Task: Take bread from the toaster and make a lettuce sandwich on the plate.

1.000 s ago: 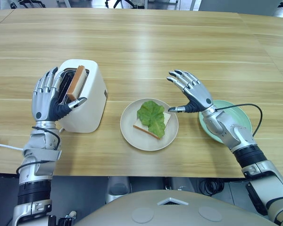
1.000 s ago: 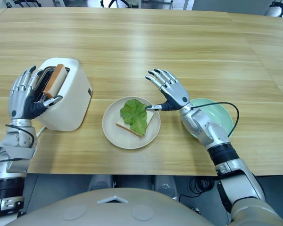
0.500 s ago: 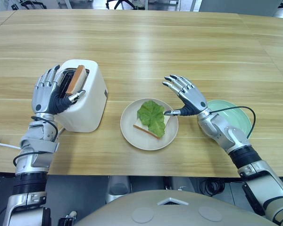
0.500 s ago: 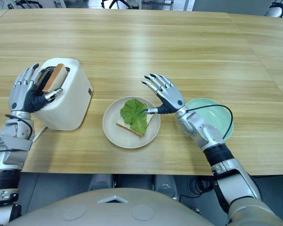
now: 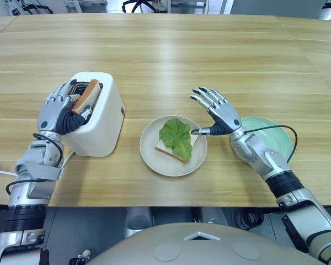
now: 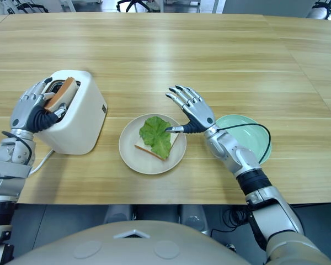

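One toast slice [image 5: 89,91] is the step in hand. It stands in the slot of the toaster [image 5: 102,124] at the left of the table, its upper part proud of the top. Your left hand [image 5: 56,113] is curled about it, fingers on the far face and thumb on the near one, and I judge that a pinch on the slice rather than a hover. Draw it straight up along the slot, not toward you, so the crust does not catch the edge or tip the toaster, and keep the pinch light, since toast cracks. Carry it level to the plate [image 5: 150,160], where the lettuce [image 5: 176,136] lies on the lower bread [image 5: 164,149], and set it square on the leaf. Your right hand [image 5: 219,113] is spread wide and holds nothing, just beside the plate's right rim; hold it clear of the landing spot. The slice's lower part is down in the slot, and your fingers cover its far face, so true contact is unsure. The leaf hides most of the lower bread, and your right wrist cuts off part of the green bowl [image 5: 278,135].
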